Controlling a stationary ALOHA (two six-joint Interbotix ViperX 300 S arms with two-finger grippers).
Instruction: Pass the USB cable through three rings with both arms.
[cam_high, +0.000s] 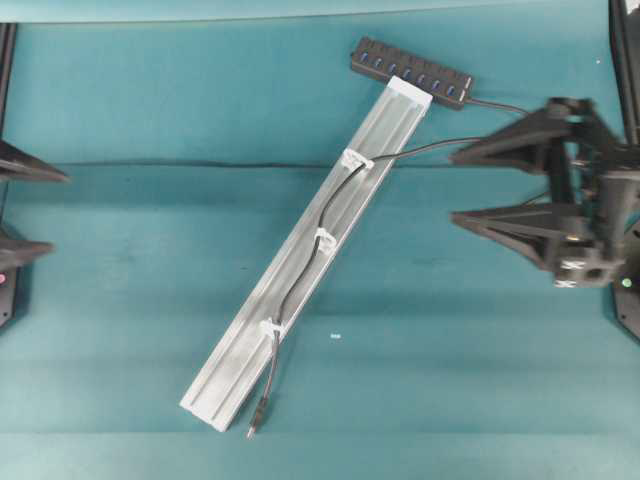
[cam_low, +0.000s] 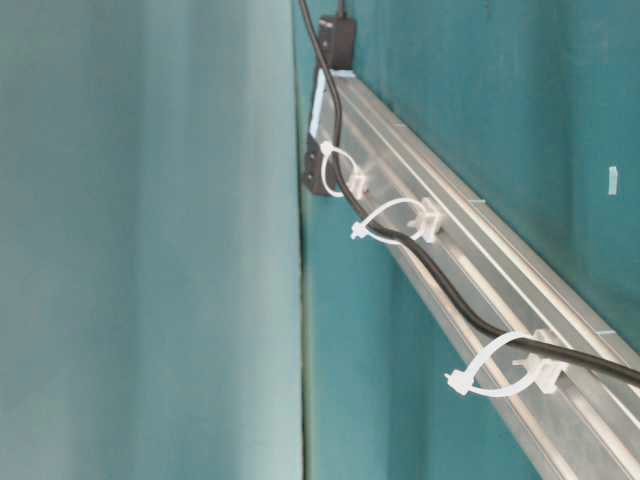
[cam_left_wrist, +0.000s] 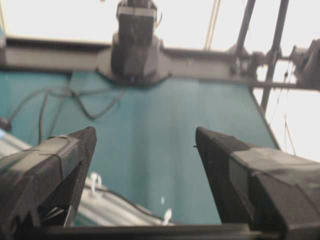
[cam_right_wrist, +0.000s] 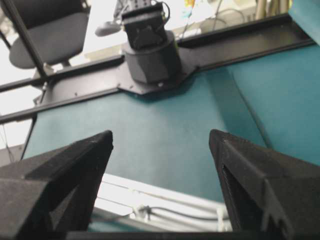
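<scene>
Already thin black USB cable (cam_high: 318, 232) threaded through three small white plastic rings (cam_high: 325, 238) along long silver aluminium rail (cam_high: 250, 340) on teal desk (cam_high: 150, 300); plug end lies off rail's near end. Left end effector (cam_high: 35, 213) spread wide, empty, at left edge. Right end effector (cam_high: 452, 186) spread wide, empty, just beside cable's far stretch.

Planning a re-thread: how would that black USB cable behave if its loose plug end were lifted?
Likely floppy: the USB cable sags in curves between the rings. Probably light and thin. Its plug would likely dangle, hard to aim.
</scene>
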